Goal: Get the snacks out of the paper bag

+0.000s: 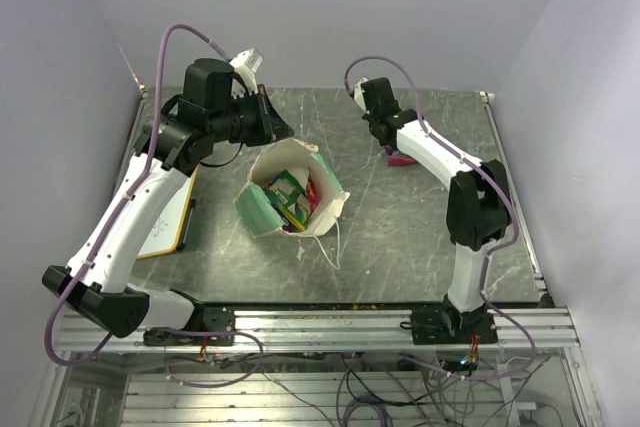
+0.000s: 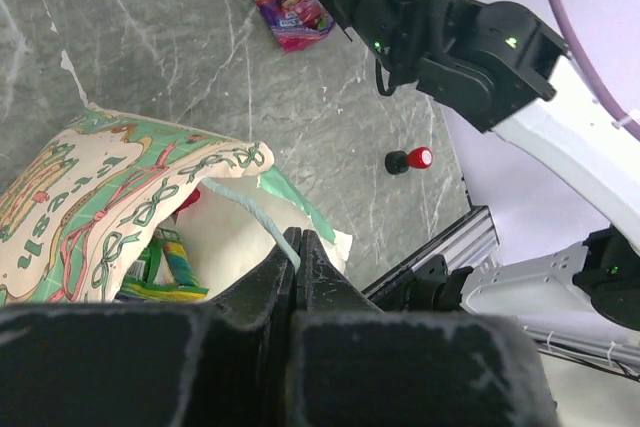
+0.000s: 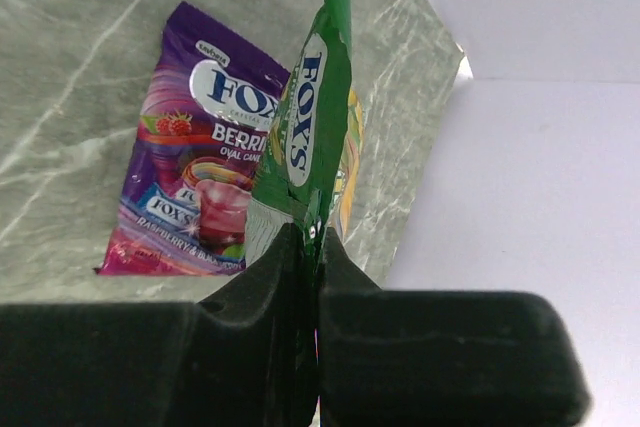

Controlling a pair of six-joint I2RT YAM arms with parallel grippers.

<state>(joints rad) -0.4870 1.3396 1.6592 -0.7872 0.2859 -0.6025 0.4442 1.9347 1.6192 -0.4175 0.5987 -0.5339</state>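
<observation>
Left gripper (image 2: 298, 243): fingers closed on a thin light-blue cord of the bag (image 2: 110, 197), apparently the handle. The bag sits at mid-table with its mouth open, and several packets (image 1: 293, 197) lie inside.

Right gripper (image 3: 312, 239): fingers closed on the lower edge of the green packet (image 3: 312, 127), which stands upright above the table (image 3: 70, 67), just beside the purple packet (image 3: 195, 187) lying flat at the far right.

Hazards:
- The green packet is pinched by a thin margin of shiny film. A quick move may let it slip or swing out.
- Released here, it may land on the purple packet and slide.
- If the left gripper pulls upward or sideways, the bag may tip, fold shut or drag.
- If the handle slips free, the mouth may collapse over the packets.
</observation>
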